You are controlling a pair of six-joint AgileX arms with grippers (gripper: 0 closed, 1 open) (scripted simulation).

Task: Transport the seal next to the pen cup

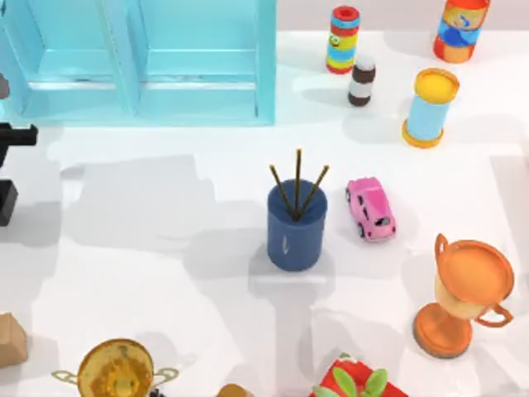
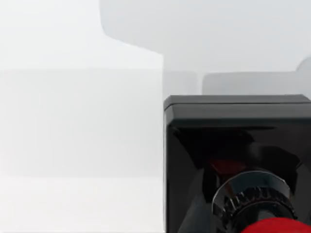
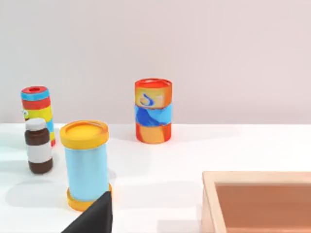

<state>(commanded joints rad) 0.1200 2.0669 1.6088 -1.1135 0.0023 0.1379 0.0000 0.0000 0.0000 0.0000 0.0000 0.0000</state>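
Left gripper at table's left edge, grip state unclear; seal right beneath its wrist camera. Pen cup just right of centre, mid-table.

The light is bright and soft all over the white bench. Big pale grey shadows lie across the bench in the top view. The blue cup drops a faint shadow toward the near edge. The orange trophy looks shiny. In the left wrist view, the stamp is very close, its black block gleams with reflections, and its edges look soft. The right wrist view is clear and evenly lit.
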